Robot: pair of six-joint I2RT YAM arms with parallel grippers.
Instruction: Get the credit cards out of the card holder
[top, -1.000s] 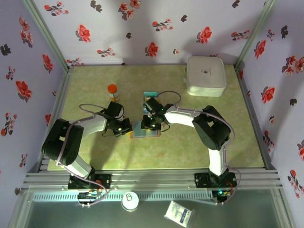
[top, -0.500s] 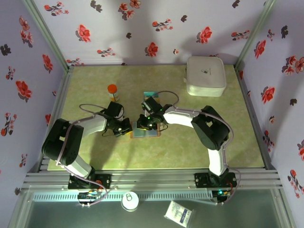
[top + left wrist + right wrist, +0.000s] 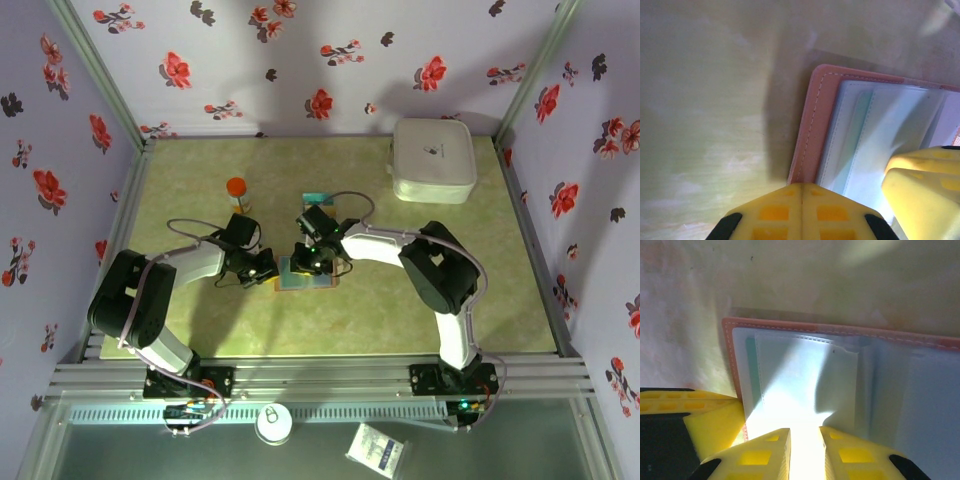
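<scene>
- Card-extraction step: left gripper point(image 3: 802, 187), closed and empty, pins the wallet point(image 3: 790, 326) at its 9 o'clock edge.
- Right gripper point(image 3: 805, 432), narrowly parted and apparently empty, must next pinch the teal card point(image 3: 751, 370).

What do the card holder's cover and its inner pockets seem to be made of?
The card holder's cover looks like tan-pink leather or an imitation, matte, with a white stitched seam along its edge. The inner pockets look like thin clear plastic film: glossy, with glare, and a teal strip showing through.
</scene>
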